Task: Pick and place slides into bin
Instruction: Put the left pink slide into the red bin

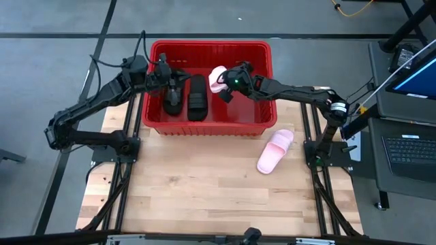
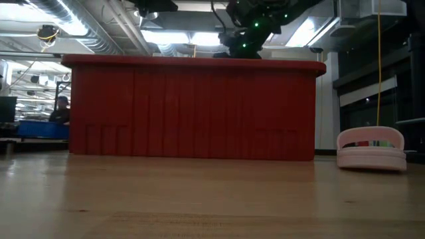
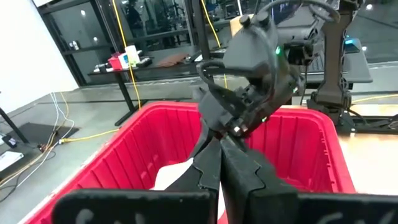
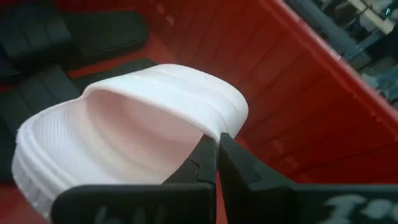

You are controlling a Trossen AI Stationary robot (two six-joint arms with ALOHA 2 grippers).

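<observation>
Operator: Sandal handling first. The pink slide on the table lies nearest us, just outside the front wall of the red bin, toward the right arm's side. How should it be taken?

Observer: Judged from its look, it is light, moulded foam, springy rather than stiff, and not fragile. The wide strap is the natural hold: one finger under the arch, one over it. The matte surface should not slip much.

Operator: And the one in the air?

Observer: The right claw is closed on the strap edge of the second pink slide, holding it above the inside of the bin. The strap appears to keep its arched shape under the pinch. A hold on the edge this thin could let the sandal swing, in my judgement.

Operator: Contents of the bin?

Observer: Two black slides lie on the bin floor, side by side, on the left half.

Operator: Left arm?

Observer: The left claw is fully closed, gripping nothing visible, and hangs over the bin's left half above the black pair.

Operator: Limits of view?

Observer: From table height the bin wall hides everything inside. From above, the left arm covers part of one black slide. The held sandal's sole is not visible.
</observation>
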